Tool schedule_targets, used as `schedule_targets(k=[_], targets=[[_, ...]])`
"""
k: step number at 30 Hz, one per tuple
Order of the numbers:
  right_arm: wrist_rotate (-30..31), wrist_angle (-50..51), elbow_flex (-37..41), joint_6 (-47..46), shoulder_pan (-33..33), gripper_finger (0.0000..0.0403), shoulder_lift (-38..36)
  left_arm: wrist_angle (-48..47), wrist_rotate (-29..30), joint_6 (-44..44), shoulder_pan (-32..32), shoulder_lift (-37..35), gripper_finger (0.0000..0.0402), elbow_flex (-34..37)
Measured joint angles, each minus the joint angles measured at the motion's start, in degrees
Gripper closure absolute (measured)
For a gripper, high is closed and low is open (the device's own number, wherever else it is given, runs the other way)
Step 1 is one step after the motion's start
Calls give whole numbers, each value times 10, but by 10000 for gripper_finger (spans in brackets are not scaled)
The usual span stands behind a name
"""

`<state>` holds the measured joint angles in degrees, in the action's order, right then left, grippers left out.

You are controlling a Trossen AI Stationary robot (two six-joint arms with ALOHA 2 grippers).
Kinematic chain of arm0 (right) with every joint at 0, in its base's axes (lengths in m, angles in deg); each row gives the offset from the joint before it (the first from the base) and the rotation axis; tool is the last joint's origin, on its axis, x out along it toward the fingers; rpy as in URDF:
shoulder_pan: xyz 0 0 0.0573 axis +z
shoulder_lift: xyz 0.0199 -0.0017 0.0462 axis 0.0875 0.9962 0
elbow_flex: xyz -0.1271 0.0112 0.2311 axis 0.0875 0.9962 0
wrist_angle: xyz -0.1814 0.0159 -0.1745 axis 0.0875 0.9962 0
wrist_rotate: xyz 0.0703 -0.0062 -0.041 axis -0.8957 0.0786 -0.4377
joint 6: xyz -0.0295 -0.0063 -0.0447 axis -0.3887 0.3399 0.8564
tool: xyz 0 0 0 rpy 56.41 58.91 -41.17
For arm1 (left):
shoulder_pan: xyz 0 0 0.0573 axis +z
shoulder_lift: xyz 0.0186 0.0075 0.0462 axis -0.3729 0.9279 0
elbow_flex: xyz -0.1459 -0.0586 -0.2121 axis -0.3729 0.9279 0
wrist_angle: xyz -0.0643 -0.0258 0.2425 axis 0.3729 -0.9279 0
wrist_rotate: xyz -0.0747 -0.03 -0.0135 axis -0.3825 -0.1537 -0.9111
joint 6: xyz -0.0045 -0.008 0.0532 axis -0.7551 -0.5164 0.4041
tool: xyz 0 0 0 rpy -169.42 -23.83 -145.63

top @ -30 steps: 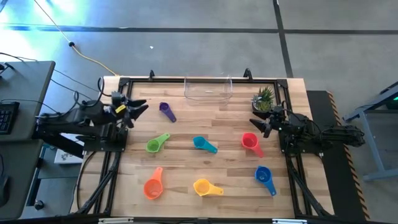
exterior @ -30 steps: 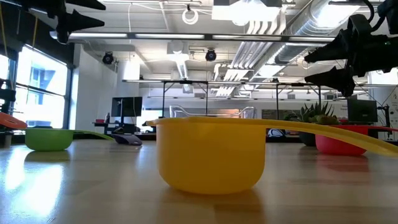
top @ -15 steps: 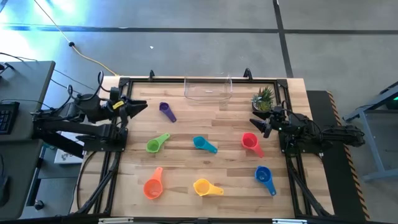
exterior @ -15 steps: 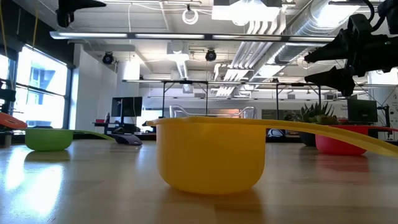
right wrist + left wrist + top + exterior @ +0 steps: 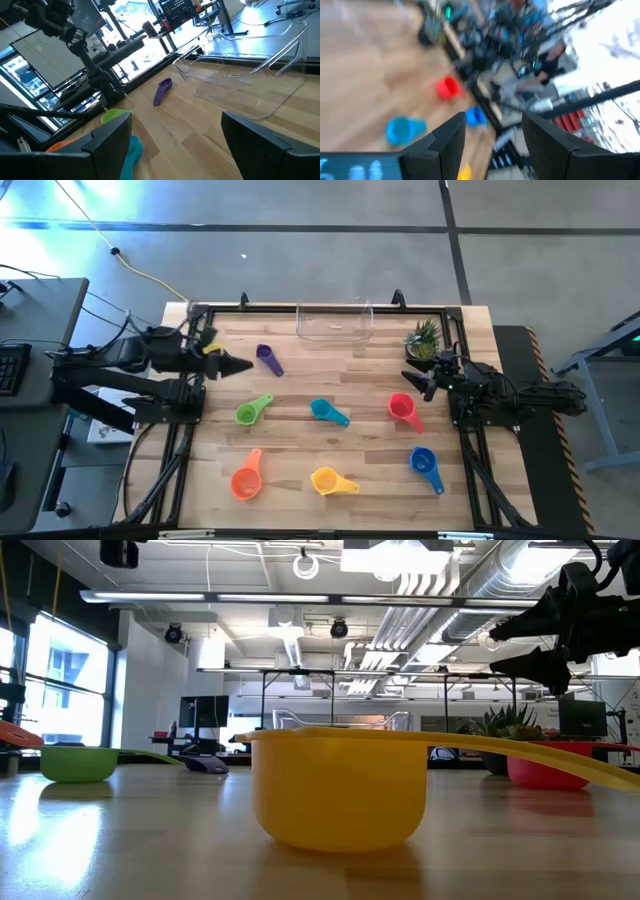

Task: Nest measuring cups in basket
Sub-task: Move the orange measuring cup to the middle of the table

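Observation:
Seven measuring cups rest on their bases on the wooden table: purple [image 5: 268,359], green [image 5: 252,411], teal [image 5: 328,413], red [image 5: 403,409], blue [image 5: 425,464], yellow [image 5: 331,480] and orange [image 5: 246,477]. The clear basket [image 5: 335,323] stands at the far edge, with nothing in it. My left gripper [image 5: 236,365] is open in the air just left of the purple cup, its fingers [image 5: 447,145] apart. My right gripper [image 5: 415,378] waits open near the table's right side, above and beyond the red cup; it shows in its wrist view [image 5: 175,150] too.
A small potted green plant [image 5: 424,338] stands at the far right, beside the basket and close to my right gripper. A black frame [image 5: 190,420] runs along the table's sides. Bare wood lies between the cups and the basket.
My left gripper has risen out of the low view's top and reached toward the table's right, closer to the purple cup, turning about its axis as it went. No cup has moved.

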<state>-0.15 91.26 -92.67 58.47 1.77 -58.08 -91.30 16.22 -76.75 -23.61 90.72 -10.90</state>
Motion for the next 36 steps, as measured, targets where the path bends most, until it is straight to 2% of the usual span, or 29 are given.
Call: schedule_targets(k=[7, 14, 26, 36], targets=[[0, 0, 0, 3, 0, 105, 0, -108, -36, -113, -48, 64, 218, -29], [0, 4, 0, 19, 0, 105, 0, -157, -55, -207, -101, 106, 218, -30], [0, 9, 0, 50, 0, 105, 0, -231, -68, -282, -198, 137, 218, -31], [0, 9, 0, 50, 0, 105, 0, -253, -73, -336, -298, 203, 218, -31]])
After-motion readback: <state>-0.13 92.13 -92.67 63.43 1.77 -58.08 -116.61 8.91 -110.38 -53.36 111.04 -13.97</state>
